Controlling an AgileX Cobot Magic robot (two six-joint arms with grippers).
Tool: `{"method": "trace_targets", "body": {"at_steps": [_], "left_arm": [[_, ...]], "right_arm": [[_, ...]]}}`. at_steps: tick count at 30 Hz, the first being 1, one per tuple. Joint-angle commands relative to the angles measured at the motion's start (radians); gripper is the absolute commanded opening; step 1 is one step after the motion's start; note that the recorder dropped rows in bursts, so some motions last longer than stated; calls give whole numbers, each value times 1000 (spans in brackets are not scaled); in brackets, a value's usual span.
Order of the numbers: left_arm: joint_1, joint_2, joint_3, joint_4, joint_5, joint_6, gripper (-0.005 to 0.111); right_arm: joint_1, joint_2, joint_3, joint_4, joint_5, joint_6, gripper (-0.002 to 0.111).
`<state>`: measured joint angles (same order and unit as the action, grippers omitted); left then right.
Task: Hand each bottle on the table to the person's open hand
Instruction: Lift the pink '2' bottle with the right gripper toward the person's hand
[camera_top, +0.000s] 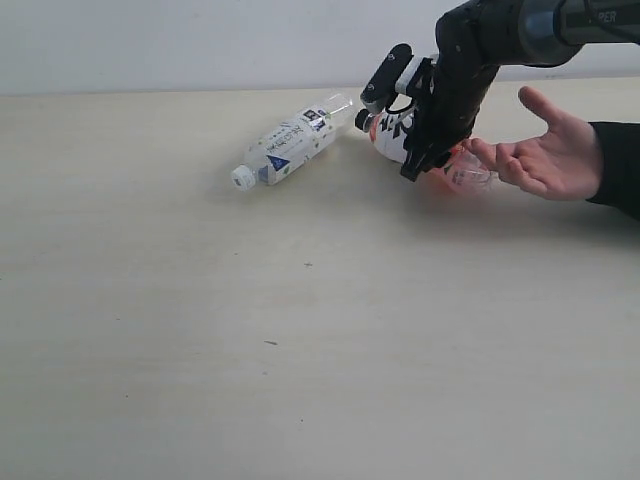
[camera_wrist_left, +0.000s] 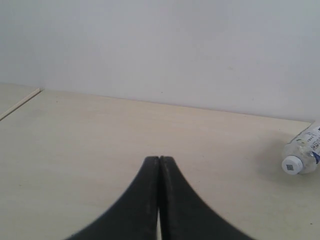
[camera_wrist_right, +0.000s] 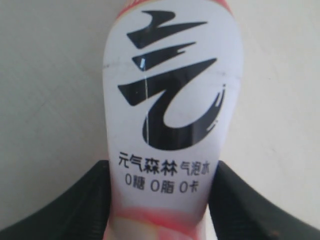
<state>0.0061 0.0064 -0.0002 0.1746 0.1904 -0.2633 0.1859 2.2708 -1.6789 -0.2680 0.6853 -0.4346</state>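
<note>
Pink bottle (camera_top: 392, 138): clamped across its label (camera_wrist_right: 165, 100) by the right gripper (camera_top: 418, 158), at 1 o'clock over the table (camera_top: 300, 350); can't tell if its base touches down. Right arm (camera_top: 520, 30) comes in from 2 o'clock, wrist pitched down. Hand (camera_top: 550, 150) at 3 o'clock, palm up, fingertips just beside the bottle's base. Navy bottle (camera_top: 290, 148) lies flat at 12 o'clock, cap toward 8. Right wrist view only: black calligraphy, fingers (camera_wrist_right: 75, 210) pressed on both sides. Left wrist view only: left gripper (camera_wrist_left: 159, 161) fully closed, empty.
</note>
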Motion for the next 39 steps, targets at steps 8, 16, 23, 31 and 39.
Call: {"method": "trace_targets", "body": {"at_steps": [8,16,23,31,39], "left_arm": [[-6,-6,0,-2,-1,1,0],[-6,-6,0,-2,-1,1,0],[-6,-6,0,-2,-1,1,0],[-6,-6,0,-2,-1,1,0],[-6,-6,0,-2,-1,1,0]], "right_arm": [[0,-14,-4,2,4,19,0],[0,-84,-4,2,-11,40,0],[0,-140,-4,2,-50,108,0],[0,-281,-4,12,-39,244,0],[0,-475,3,112,253,354,0]]}}
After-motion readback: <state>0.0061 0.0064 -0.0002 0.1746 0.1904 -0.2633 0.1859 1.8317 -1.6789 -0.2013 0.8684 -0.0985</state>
